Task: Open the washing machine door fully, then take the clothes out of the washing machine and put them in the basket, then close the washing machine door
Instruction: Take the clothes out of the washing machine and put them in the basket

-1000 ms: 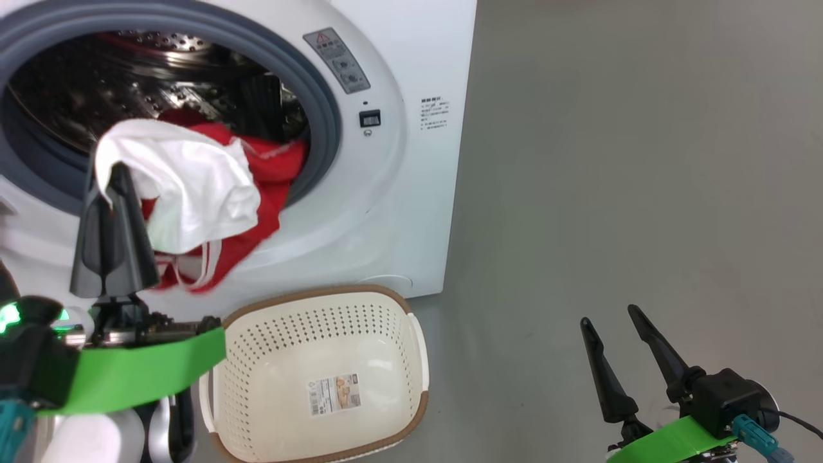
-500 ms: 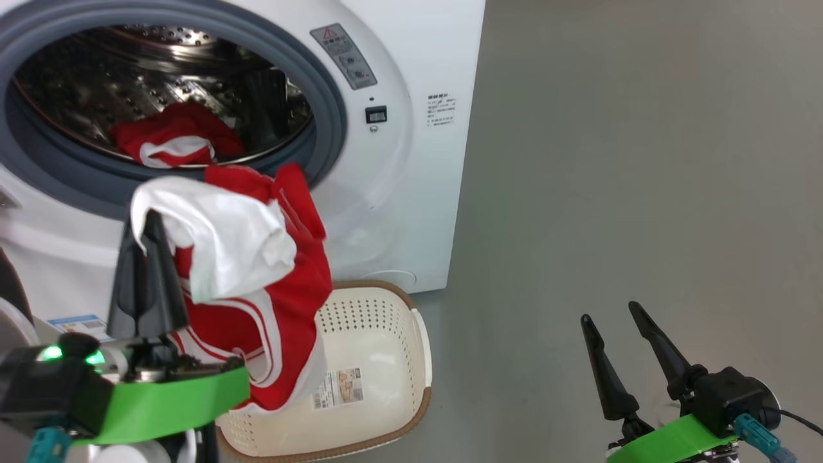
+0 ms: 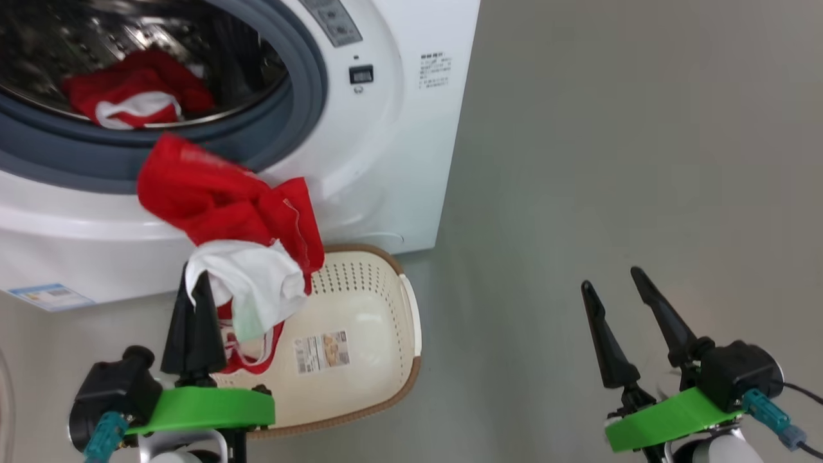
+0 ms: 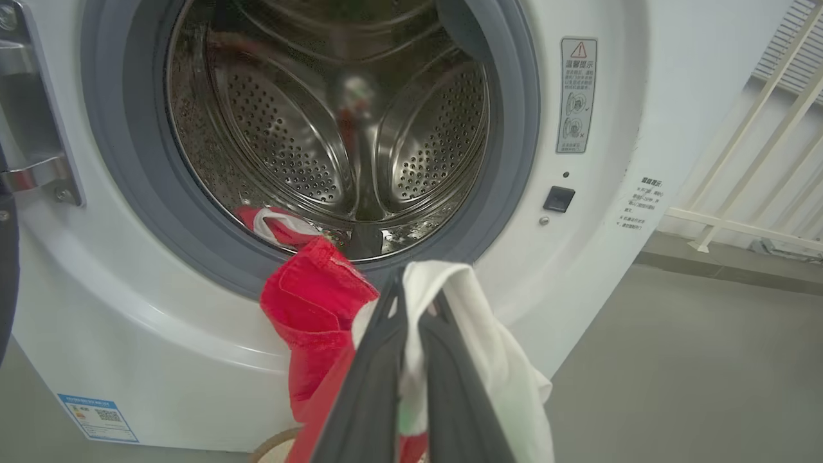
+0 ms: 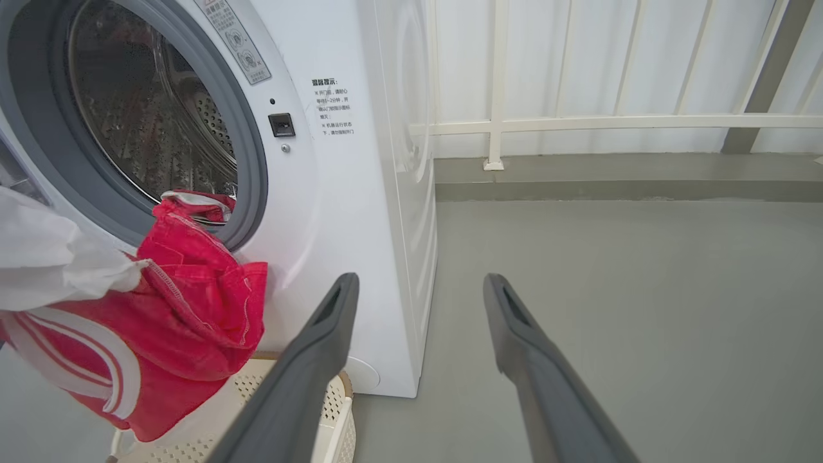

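Pulled clear of the washing machine (image 3: 398, 161), the red garment (image 3: 225, 206) now hangs over the basket (image 3: 379, 270), pinched in the left claw (image 3: 198, 302) (seven o'clock); right claw (image 3: 611, 279), five o'clock, gapes empty.

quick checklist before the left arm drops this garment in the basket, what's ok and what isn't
1. Grip: left gripper shut on the held garment: ok.
2. Extraction: held garment out of the drum: ok, it hangs in front of the washing machine.
3. Aim: held garment wholly above the basket: cannot tell; its lower end hangs over the basket, its red top reaches toward the machine.
4. Room: basket bottom bare apart from a label: ok.
5. Other arm: right gripper open, aside over the floor: ok.
6. Finished: drum emptied: not ok, a second garment lies inside.
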Motion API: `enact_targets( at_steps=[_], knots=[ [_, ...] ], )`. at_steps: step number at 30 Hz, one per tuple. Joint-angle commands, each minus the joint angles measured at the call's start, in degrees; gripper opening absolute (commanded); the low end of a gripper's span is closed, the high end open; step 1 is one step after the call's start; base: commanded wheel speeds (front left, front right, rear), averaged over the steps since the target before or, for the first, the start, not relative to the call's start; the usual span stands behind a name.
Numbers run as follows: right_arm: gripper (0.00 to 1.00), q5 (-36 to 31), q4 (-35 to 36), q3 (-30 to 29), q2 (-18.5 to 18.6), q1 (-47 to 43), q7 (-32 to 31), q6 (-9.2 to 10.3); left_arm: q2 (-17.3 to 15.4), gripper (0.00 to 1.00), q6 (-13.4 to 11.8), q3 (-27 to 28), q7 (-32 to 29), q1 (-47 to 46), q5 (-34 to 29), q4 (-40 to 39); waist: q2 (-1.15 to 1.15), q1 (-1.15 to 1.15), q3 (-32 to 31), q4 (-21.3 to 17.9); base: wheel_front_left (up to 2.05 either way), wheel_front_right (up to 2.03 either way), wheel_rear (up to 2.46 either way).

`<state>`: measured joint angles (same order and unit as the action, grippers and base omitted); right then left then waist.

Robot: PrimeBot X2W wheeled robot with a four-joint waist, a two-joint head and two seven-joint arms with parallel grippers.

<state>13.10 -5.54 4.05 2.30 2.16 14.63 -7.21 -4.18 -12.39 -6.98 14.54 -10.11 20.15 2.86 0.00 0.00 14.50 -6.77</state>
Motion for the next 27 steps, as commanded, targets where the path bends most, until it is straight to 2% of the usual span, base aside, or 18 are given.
enact_targets(
  at_steps=[1, 12, 27],
  knots=[
    [1.00, 0.2, 1.7, 1.1, 0.6, 1.9, 0.4, -0.28, 0.0, 0.00, 1.3, 2.6, 0.5, -1.5, -0.7, 0.7, 0.00, 0.00, 3.2, -1.0, 0.00, 0.00, 0.00],
    [1.00, 0.8, 3.8, 1.2, 0.6, 5.7, 0.4, -0.28, 1.2, 0.00, 6.3, 5.3, 0.5, -9.0, -2.7, 16.1, 0.00, 0.00, 11.2, -3.1, 0.00, 0.00, 0.00],
    [1.00, 2.9, 7.3, 2.7, 0.6, 10.5, 0.4, -0.28, 1.3, 0.00, 7.8, 5.0, 0.5, -22.4, -0.2, 40.8, 0.00, 0.00, 22.9, -5.6, 0.00, 0.00, 0.00]
  ],
)
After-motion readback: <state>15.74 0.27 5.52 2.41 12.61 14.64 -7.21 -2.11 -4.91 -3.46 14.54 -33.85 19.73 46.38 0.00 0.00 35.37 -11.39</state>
